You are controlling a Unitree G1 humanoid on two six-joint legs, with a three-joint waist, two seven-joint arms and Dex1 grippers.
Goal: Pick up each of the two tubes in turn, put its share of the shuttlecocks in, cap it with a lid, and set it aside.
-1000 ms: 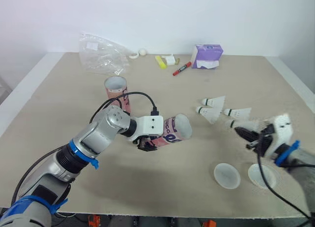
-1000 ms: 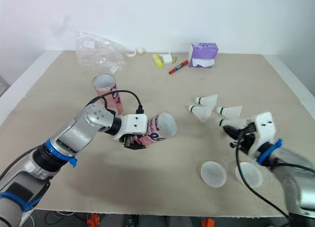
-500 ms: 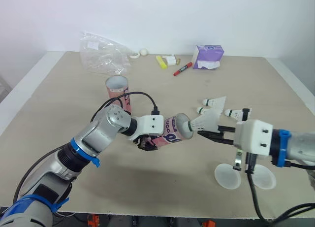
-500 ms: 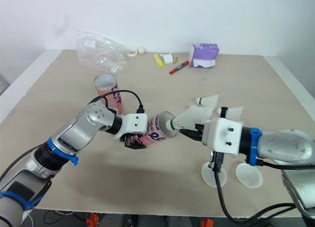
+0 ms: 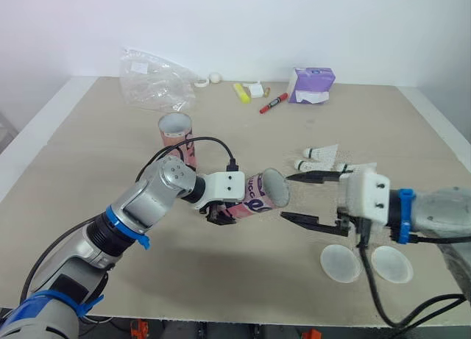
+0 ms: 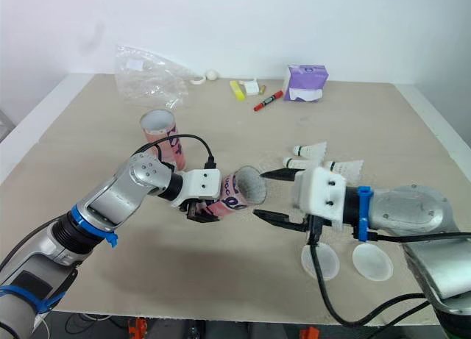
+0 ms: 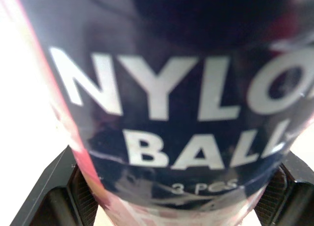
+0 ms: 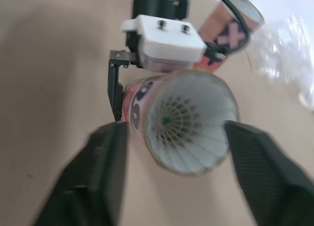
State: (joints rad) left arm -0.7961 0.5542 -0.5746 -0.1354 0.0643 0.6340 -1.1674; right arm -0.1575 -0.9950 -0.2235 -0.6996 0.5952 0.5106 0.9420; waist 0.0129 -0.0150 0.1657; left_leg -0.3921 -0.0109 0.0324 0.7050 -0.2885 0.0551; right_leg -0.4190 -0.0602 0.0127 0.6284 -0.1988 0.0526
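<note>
Your left pincer (image 5: 222,212) clamps the tube (image 5: 259,194) tilted, mouth facing right, so it loads sideways; one shuttlecock (image 8: 167,122) sits inside; your right pincer (image 5: 288,197) hangs spread and empty at that mouth; loose shuttlecocks (image 5: 318,154) lie just beyond, farther right.

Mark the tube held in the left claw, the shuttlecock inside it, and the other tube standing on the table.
held tube (image 5: 257,198), left eye view, on its printed side wall.
shuttlecock (image 8: 169,119), right wrist view, on its mesh skirt inside the tube.
standing tube (image 5: 173,138), left eye view, on its wall below the rim.
</note>
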